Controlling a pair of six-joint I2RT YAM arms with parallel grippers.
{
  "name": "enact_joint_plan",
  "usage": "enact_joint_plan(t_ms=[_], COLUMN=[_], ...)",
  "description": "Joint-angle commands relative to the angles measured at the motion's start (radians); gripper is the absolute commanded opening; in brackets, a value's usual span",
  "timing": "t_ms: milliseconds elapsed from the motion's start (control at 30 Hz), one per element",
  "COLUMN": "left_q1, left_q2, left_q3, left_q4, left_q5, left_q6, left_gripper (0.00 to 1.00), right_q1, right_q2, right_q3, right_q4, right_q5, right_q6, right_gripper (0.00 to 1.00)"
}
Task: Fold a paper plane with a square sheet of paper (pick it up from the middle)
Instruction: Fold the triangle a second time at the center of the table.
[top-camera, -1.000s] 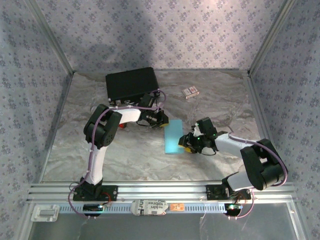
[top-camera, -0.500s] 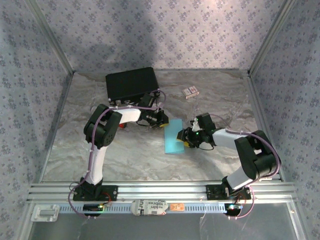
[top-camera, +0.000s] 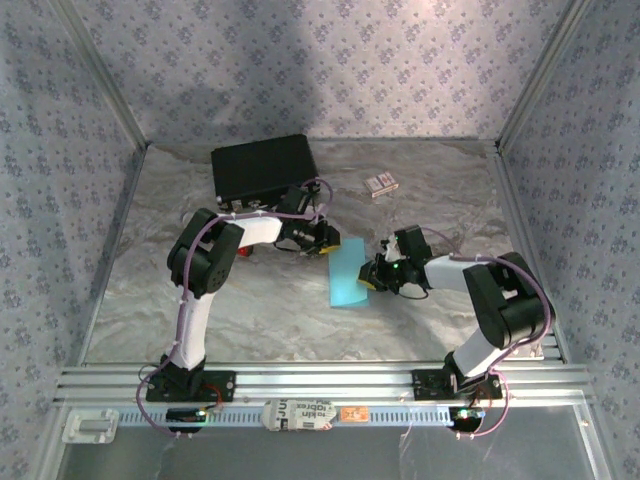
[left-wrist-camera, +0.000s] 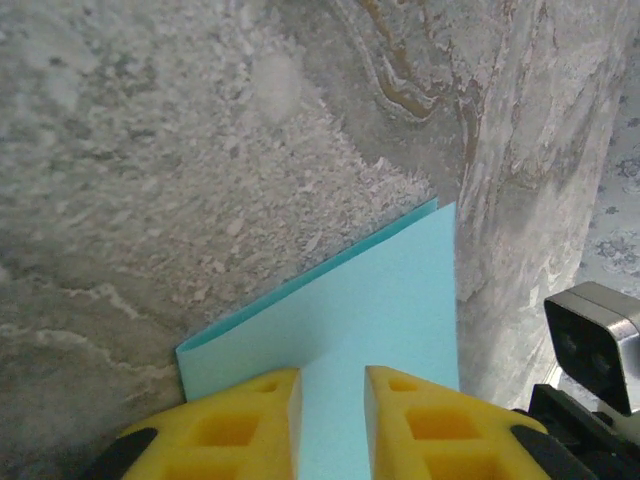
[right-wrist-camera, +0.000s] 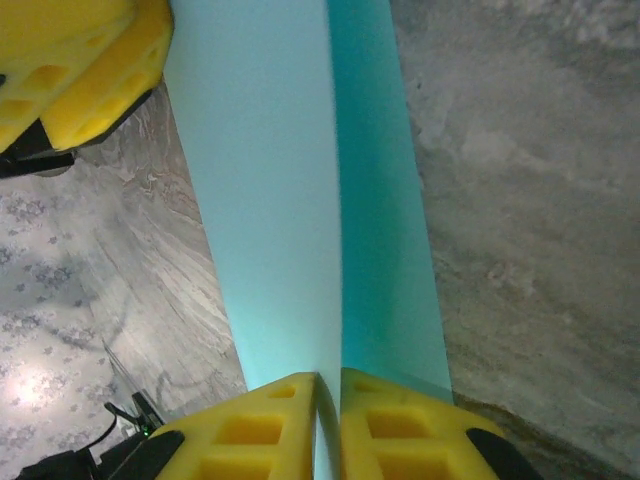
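Top external view: two robot arms meet over a light cyan-blue sheet of paper (top-camera: 347, 272) on a grey marbled table (top-camera: 240, 300).
The right gripper (right-wrist-camera: 329, 378) has its yellow fingers pressed together on the sheet's edge; ahead of its tips the paper stretches away in two panels, lighter on the left, darker on the right. The left gripper (left-wrist-camera: 332, 372) has its fingers slightly apart above the sheet, with paper showing in the gap and a doubled, folded edge just ahead of the tips. A black case (top-camera: 263, 165) lies beyond the left gripper, a small card box (top-camera: 380, 183) beyond the right one.
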Motion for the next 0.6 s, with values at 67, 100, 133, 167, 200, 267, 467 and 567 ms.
enact_joint_plan(t_ms=[67, 100, 133, 167, 200, 267, 467, 567], left_q1=[-0.021, -0.022, -0.023, -0.022, -0.022, -0.022, -0.022, -0.024], left_q2=[-0.093, -0.120, -0.141, -0.164, -0.189, -0.230, -0.341, -0.392], left_q3=[-0.005, -0.011, -0.017, -0.026, -0.036, -0.059, -0.153, -0.212], left_q4=[-0.060, -0.065, -0.070, -0.074, -0.076, -0.075, -0.021, 0.021], left_q5=[-0.082, -0.096, -0.110, -0.124, -0.137, -0.154, -0.175, -0.176], left_q6=[0.036, 0.043, 0.048, 0.053, 0.058, 0.062, 0.068, 0.070], left_gripper=[0.42, 0.45, 0.49, 0.50, 0.51, 0.53, 0.54, 0.53], right_q1=[-0.004, -0.002, -0.001, 0.003, 0.007, 0.011, 0.031, 0.042], right_q2=[0.014, 0.012, 0.008, 0.002, -0.003, -0.015, -0.050, -0.057], right_q3=[0.016, 0.014, 0.013, 0.012, 0.010, -0.001, -0.034, -0.022], right_q4=[0.074, 0.083, 0.089, 0.092, 0.095, 0.116, 0.170, 0.151], right_q5=[0.022, 0.032, 0.044, 0.057, 0.069, 0.093, 0.133, 0.119], right_q6=[0.057, 0.077, 0.090, 0.103, 0.118, 0.155, 0.255, 0.230], right_gripper=[0.06, 0.05, 0.05, 0.05, 0.05, 0.05, 0.06, 0.12])
